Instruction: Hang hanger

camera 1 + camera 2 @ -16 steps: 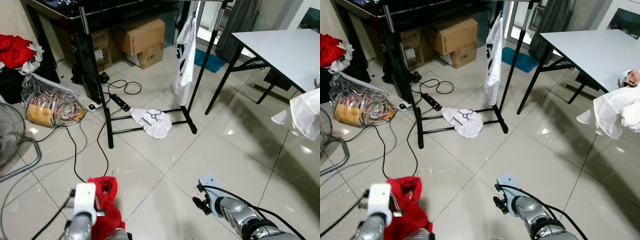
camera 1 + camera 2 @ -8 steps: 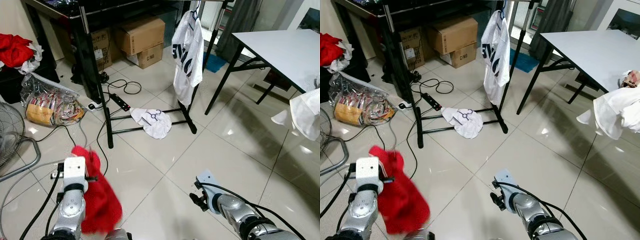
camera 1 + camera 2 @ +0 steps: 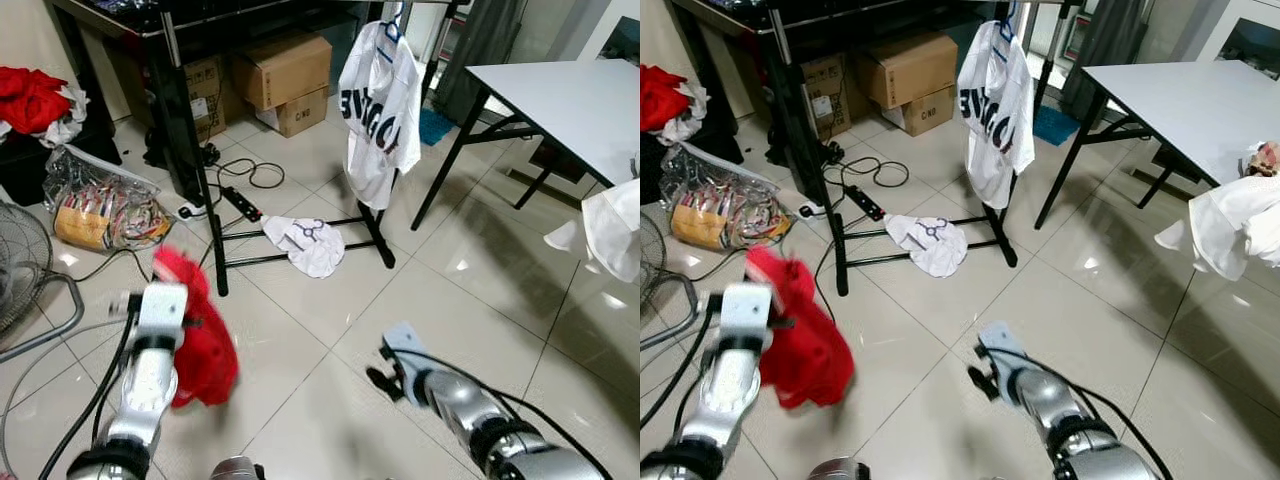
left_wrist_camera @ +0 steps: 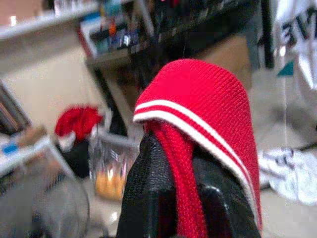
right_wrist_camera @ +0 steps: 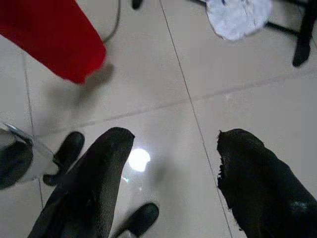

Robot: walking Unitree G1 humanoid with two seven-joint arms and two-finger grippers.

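Red knit cloth with a white stripe, the red garment (image 4: pixel 208 129), is clamped between the two black fingers (image 4: pixel 148 198) of the left gripper (image 4: pixel 181 208), draping over their tips. In the head views the left arm is raised at about eight o'clock in the picture, and the garment (image 3: pixel 200 330) hangs from it above the pale tiled floor (image 3: pixel 320 320); no hanger can be made out inside the cloth.

The right gripper (image 5: pixel 171 163) has its fingers spread wide apart with nothing between them, pointing down at the floor. Its arm (image 3: pixel 450 395) shows at about five o'clock in the left eye view.

Further out, toward twelve o'clock, stands a black clothes rack (image 3: pixel 215 230). A white shirt with dark lettering (image 3: pixel 378 110) hangs on it at about one o'clock from the garment, and a second white shirt (image 3: pixel 305 243) lies crumpled on the floor between the rack's feet. A black power strip (image 3: pixel 238 203) and its cords lie just beside the rack's left post.

Cardboard boxes (image 3: pixel 280 70) sit behind the rack. At ten o'clock there is a clear plastic bag (image 3: pixel 95 210), with a heap of red cloth (image 3: pixel 30 95) above it. A white table (image 3: pixel 570 95) stands at two o'clock, with white cloth (image 3: pixel 610 225) hanging off its near edge.
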